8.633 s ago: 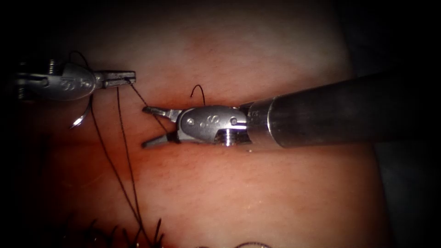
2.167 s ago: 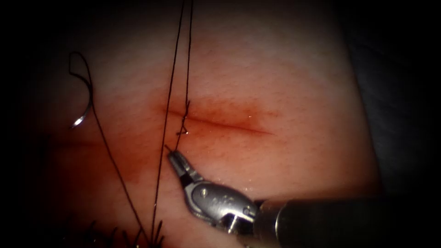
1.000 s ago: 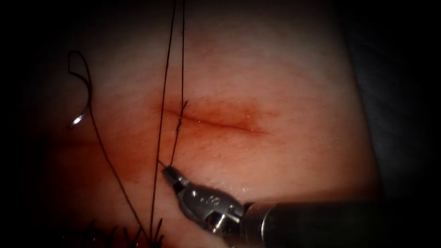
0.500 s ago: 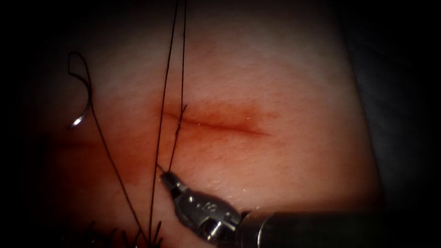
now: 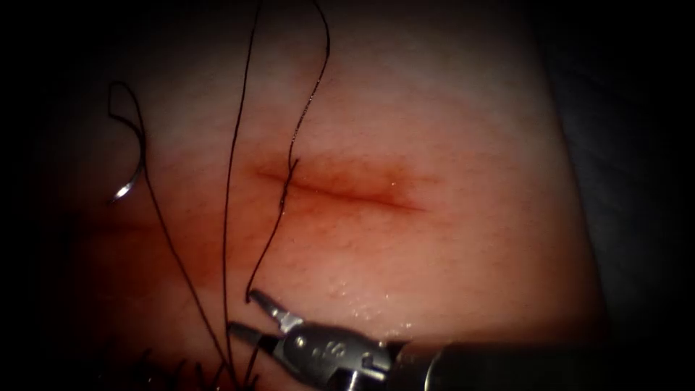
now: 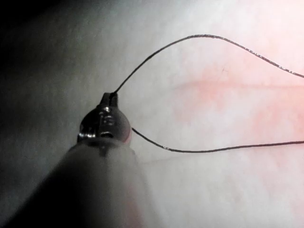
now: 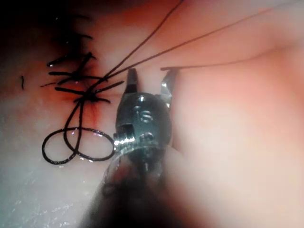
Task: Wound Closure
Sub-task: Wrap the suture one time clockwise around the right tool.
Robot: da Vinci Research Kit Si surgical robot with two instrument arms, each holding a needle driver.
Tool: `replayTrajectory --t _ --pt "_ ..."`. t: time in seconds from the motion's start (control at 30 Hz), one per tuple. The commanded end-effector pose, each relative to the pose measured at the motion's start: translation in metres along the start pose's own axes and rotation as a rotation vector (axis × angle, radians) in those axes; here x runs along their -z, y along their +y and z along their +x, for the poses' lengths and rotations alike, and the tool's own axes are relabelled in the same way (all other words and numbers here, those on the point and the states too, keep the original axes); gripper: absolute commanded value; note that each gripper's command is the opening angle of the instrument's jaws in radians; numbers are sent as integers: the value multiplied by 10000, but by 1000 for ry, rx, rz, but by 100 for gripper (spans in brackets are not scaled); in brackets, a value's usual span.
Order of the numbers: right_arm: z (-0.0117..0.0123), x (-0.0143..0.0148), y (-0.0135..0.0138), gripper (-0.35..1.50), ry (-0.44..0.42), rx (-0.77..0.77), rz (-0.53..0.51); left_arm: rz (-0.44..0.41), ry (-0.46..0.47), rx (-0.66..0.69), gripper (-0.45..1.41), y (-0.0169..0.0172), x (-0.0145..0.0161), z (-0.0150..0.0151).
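Change: half a second back the right claw (image 5: 242, 313) was clamped on the short end of the thin black thread (image 5: 230, 181); its jaws are now spread wide and empty, and that end hangs slack just off the upper jaw's tip.
Right claw: small silver wristed tool, low and left of centre in the endoscope view, below the cut; in the right wrist view (image 7: 149, 78) its jaws gape beside a row of dark earlier stitches (image 7: 78, 83).
Left claw (image 6: 110, 96): closed on the thread, which leaves its tip in a loose arc.
Needle: curved steel needle (image 5: 130, 177) lies free on the pale pink tissue (image 5: 449, 246), well left of the cut, held by neither tool.
Cut: reddish horizontal cut (image 5: 347, 192), with a knot (image 5: 287, 185) near its left end.
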Motion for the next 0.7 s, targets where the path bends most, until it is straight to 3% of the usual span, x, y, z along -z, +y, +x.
replayTrajectory --t 0.03,0.13,0.33,0.43,0.47,0.7 --pt "-4 -3 -2 121 1 2 2 -6 -4 -1 -45 1 2 4" --pt "-2 5 1 140 11 48 6 -19 -18 -6 -45 22 30 20" --pt "8 24 20 146 99 100 68 -40 -35 -22 -45 62 80 43" --pt "15 31 31 146 110 106 135 -48 -42 -30 -45 80 98 51" --pt "25 36 40 146 116 112 207 -41 -40 -42 -45 99 115 56" --pt "58 56 56 146 129 120 371 -26 -49 -57 -45 131 139 68"
